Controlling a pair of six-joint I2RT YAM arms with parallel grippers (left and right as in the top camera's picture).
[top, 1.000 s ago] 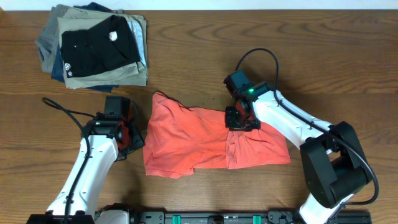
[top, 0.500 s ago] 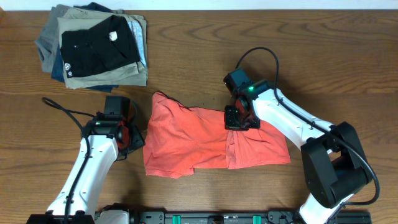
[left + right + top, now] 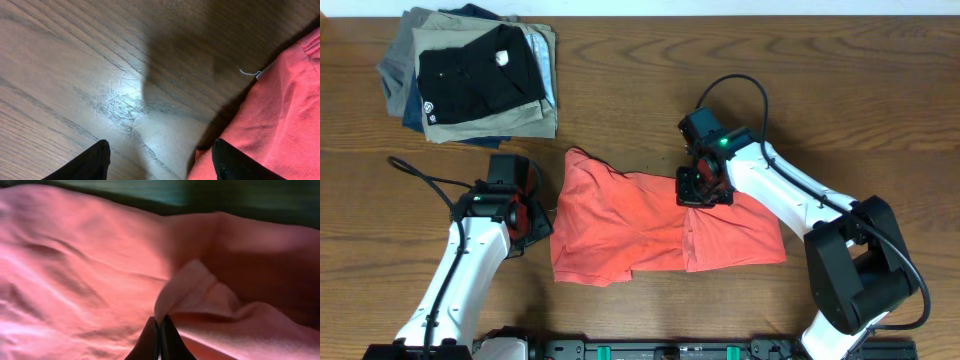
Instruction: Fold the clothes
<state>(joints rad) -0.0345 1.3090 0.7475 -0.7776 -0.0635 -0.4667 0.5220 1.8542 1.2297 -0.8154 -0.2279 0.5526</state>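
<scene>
Two grippers are at work here, but only one has cloth. The right gripper sits at the upper edge of the T-shirt, right of its middle. Its jaws are pinched tight on a small raised fold of fabric, and the right wrist view shows that fold standing up just at the closed tips. The left gripper hangs with its jaws apart and nothing between them, over bare table just beside the shirt's left edge.

The step in hand looks like adjusting a fold: the pinch is made, but the cloth lies low and the right part has already been folded over. The next move probably calls for letting go of that pinched edge. The release should be gentle, since cloth this soft will likely drag the rest along. The free left gripper could take or pin the left edge to keep it square.

The T-shirt is coral-red and lies between the two arms, toward the front of the table — a wide, rumpled patch, not yet tidy. One layer overlaps another along an edge right of the middle, and a corner pokes out at the upper left. No print shows. The left wrist view shows a ribbed hem and a bit of pale thread at the shirt's edge. A pile of folded clothes sits well apart in the far left corner.
</scene>
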